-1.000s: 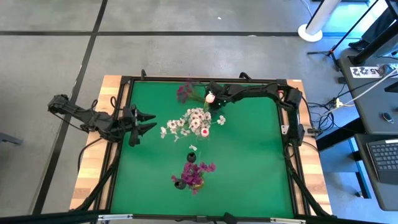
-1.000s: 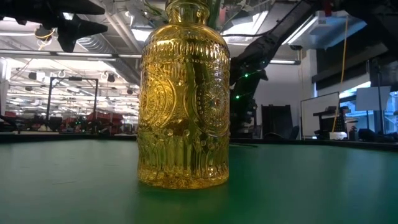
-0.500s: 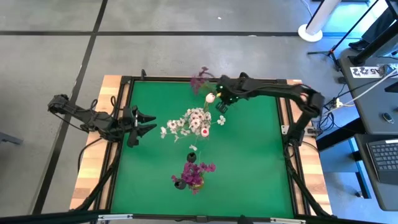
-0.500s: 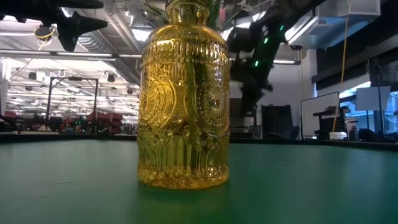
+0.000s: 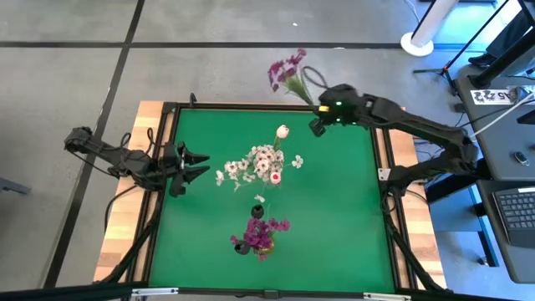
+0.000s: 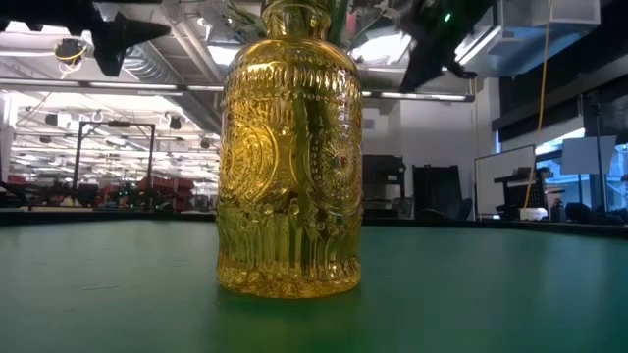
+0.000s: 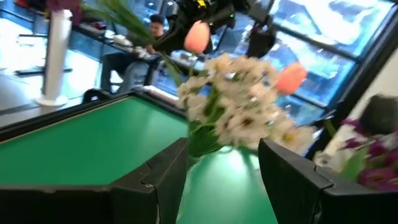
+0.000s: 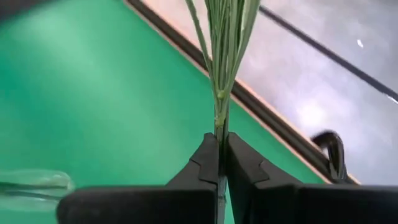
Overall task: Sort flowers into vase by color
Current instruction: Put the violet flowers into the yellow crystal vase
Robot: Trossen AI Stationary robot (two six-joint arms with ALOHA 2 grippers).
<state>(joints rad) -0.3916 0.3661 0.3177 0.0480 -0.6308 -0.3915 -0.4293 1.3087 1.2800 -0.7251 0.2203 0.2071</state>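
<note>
- Your right hand is clamped on the green stem of a magenta sprig, blooms out past the worktop's far edge.
- Your left hand sits released at the left edge, pointing at the white flowers.
- More magenta flowers are in the yellow glass vase near the front.

In the low view the yellow vase fills the middle and its mouth is cut off at the top edge, so the flowers in it stay hidden. My right wrist view cuts off the magenta sprig above the green stem, so its blossoms go unseen there. The white blossoms are blurred in my left wrist view.
</note>
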